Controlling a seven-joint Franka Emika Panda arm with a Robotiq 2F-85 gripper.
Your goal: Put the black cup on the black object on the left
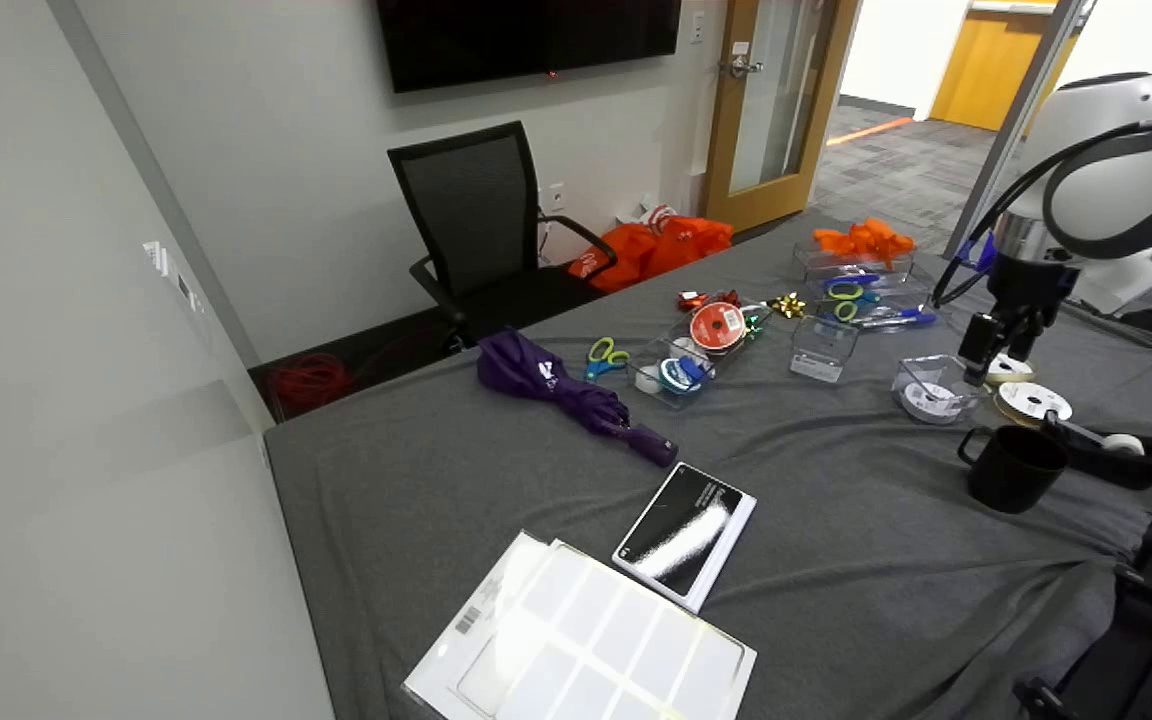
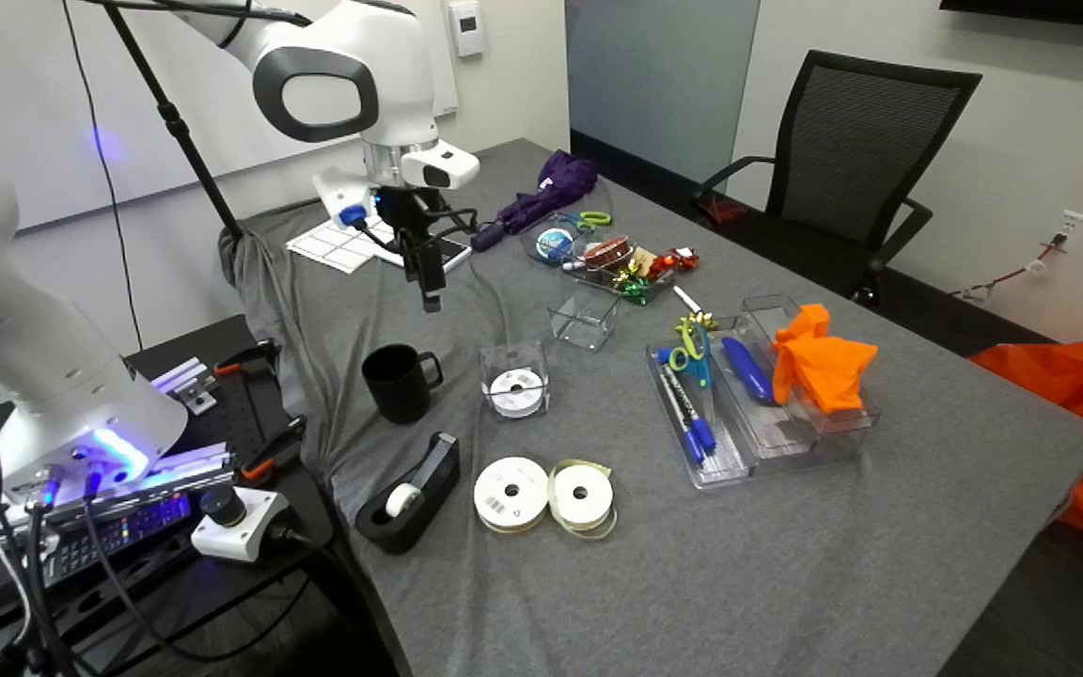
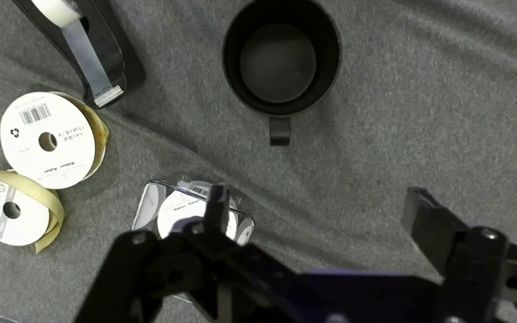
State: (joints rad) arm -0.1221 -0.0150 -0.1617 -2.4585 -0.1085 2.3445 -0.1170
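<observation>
Black cup (image 3: 281,63): is standing upright on the grey cloth (image 1: 836,610), mouth facing up.
Cup vs gripper (image 3: 317,199): cup is sitting apart from the fingers (image 3: 435,224) and lower down — ahead of them in the wrist view, slightly left of the gap's middle.
Cup handle (image 3: 280,131): is pointing toward the gripper in the wrist view, roughly down into the gap between the fingers.
Cup axis: is running vertical, square to the cloth.
Gripper state: fingers are standing wide apart, hanging above the cloth.
Tape dispenser (image 2: 427,496): is lying near the cup, cutter end just beside one of two ribbon spools (image 2: 509,510).
Clear box (image 2: 515,355): is holding a white spool (image 2: 516,404), near the cup handle; one finger is partly blocking it in the wrist view.
Black object (image 1: 684,530): is lying flat, glossy face up, well apart from the cup; long axis running upper right to lower left in an exterior view.
White sheets (image 1: 586,640): are lying just beside the black object; touching or not — cannot tell.
Purple umbrella (image 1: 576,393): is lying with its handle end near the black object.
</observation>
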